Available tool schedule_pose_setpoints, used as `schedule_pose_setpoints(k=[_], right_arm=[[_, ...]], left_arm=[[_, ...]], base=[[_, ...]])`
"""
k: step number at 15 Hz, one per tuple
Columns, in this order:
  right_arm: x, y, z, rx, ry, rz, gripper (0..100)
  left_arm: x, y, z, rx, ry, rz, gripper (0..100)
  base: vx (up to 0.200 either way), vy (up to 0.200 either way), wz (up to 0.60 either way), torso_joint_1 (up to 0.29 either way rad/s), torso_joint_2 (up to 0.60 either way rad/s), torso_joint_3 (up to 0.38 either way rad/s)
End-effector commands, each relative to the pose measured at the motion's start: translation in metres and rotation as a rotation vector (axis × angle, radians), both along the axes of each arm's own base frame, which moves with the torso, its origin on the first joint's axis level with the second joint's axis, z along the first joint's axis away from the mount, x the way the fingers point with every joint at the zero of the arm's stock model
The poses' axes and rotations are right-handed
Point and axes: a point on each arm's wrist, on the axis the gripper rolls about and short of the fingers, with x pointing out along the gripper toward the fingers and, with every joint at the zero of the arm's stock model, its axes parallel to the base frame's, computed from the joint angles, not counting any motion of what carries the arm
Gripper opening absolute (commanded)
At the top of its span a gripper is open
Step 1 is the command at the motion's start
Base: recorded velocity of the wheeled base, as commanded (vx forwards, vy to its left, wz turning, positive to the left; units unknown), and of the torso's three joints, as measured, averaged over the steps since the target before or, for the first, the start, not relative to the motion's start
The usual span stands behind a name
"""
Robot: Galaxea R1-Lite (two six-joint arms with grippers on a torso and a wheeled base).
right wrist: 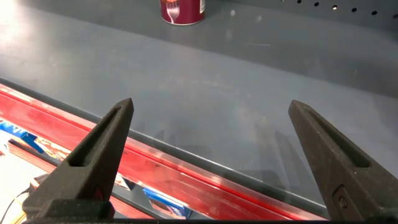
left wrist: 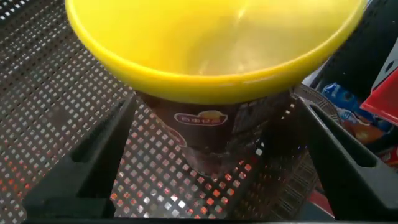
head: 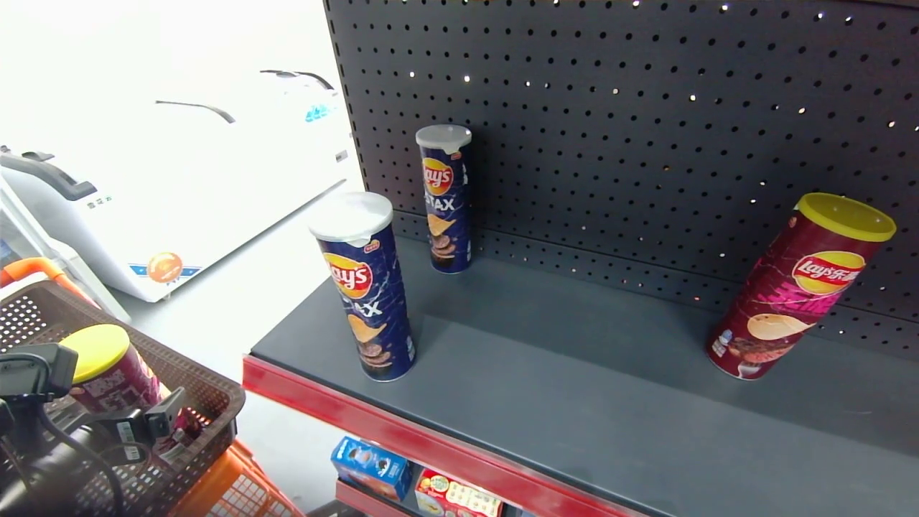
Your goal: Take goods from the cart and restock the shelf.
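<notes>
Head camera looks down across the shelf (head: pixel 574 373), basket (head: pixel 210 389) at 8 o'clock. Left wrist camera sits close above the basket's yellow-lidded can (left wrist: pixel 211 43); right wrist camera faces the shelf low and near, sharing the maroon can (right wrist: pixel 182 9).

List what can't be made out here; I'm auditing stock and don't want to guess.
- Head view: lower body of the maroon cardboard chip tube with yellow plastic lid in the brown mesh cart, hidden by the left claw and its mount.
- Right wrist view: the shelved maroon tube, cut off by the frame edge.
- Head view: colourful boxes below, partly behind the red shelf lip.
</notes>
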Motion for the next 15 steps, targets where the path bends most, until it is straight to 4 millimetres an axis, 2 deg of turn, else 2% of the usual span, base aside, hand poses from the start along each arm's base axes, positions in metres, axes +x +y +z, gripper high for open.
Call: schedule_pose_setpoints(k=[1, 5, 6, 15], right_arm=[[0.0, 0.0, 0.0, 0.0, 0.0, 0.001, 100], [0.0, 0.0, 0.0, 0.0, 0.0, 0.001, 100], [0.0, 0.0, 0.0, -0.001, 0.0, 0.001, 100], [0.0, 0.0, 0.0, 0.0, 0.0, 0.001, 100]], left_arm=[[0.003, 0.001, -0.003, -0.009, 0.014, 0.003, 100], [0.008, 0.002, -0.003, -0.005, -0.004, 0.004, 100], [0.01, 0.003, -0.002, -0.004, -0.01, 0.004, 0], [0.006, -0.003, 0.01, 0.06, -0.05, -0.04, 0]], base=[[0.0, 0.0, 0.0, 0.0, 0.0, 0.0], [0.0, 0.0, 0.0, 0.0, 0.0, 0.0], [0.0, 0.0, 0.0, 0.0, 0.0, 0.0], [0.0, 0.0, 0.0, 0.0, 0.0, 0.0]])
